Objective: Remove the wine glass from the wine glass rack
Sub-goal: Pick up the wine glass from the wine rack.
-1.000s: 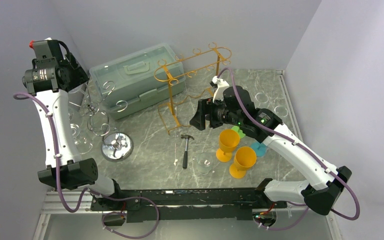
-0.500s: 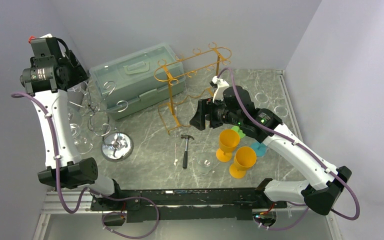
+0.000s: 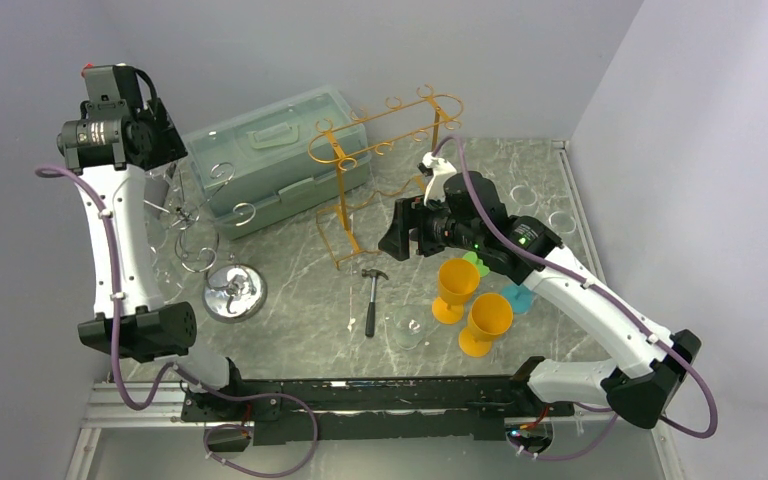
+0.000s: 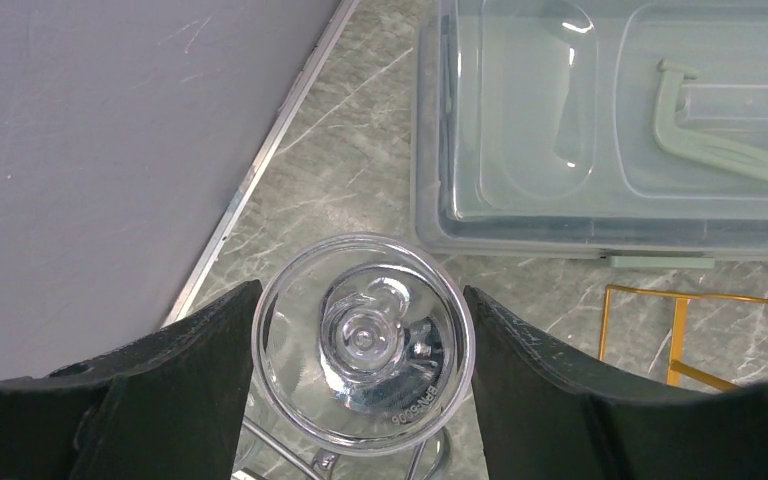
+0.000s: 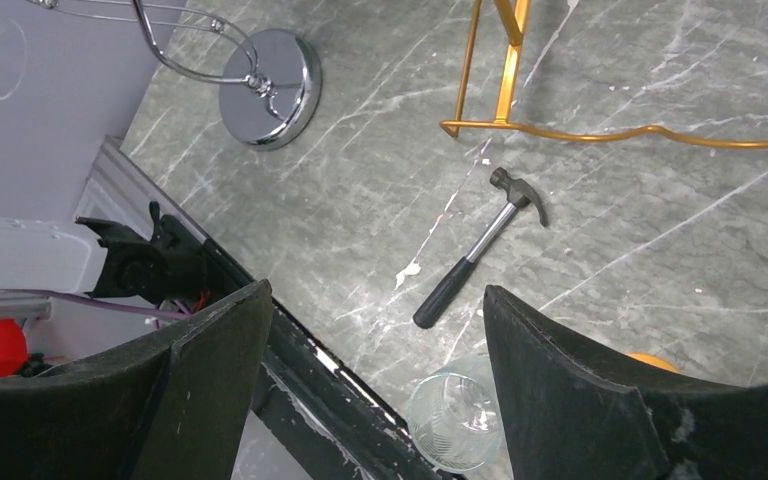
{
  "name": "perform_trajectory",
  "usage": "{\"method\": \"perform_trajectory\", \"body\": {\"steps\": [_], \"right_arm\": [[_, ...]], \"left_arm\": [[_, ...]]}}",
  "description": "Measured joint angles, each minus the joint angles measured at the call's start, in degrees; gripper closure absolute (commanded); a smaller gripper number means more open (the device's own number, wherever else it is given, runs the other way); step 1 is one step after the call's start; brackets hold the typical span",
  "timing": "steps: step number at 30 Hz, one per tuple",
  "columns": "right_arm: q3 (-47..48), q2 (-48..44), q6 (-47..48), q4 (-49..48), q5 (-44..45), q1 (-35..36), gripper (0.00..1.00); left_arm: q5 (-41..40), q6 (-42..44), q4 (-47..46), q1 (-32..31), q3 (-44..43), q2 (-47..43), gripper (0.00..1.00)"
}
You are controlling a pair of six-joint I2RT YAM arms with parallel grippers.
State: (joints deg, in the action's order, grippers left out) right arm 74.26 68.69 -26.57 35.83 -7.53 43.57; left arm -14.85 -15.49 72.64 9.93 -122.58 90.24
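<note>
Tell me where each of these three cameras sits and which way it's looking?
Top external: fixed above and behind, looking down on the table and both arms.
Left wrist: on the left gripper, looking down past its fingers at a clear wine glass between them.
Right wrist: on the right gripper, looking down at a hammer.
Shared: the hammer shows from above too.

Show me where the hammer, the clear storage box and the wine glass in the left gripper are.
hammer (image 5: 475,262): right wrist view, on its handle.
clear storage box (image 4: 520,110): left wrist view, on its lid.
wine glass (image 4: 363,343): left wrist view, on its round base.
</note>
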Motion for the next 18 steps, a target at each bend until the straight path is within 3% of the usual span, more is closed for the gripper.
{"method": "perform_trajectory", "body": {"steps": [18], "right_arm": [[0.0,0.6,0.0,-0.4,0.0,0.0,0.2]], "left_arm": [[-0.9,2.9,0.0,-1.8,-3.3,2.5,0.56]]}}
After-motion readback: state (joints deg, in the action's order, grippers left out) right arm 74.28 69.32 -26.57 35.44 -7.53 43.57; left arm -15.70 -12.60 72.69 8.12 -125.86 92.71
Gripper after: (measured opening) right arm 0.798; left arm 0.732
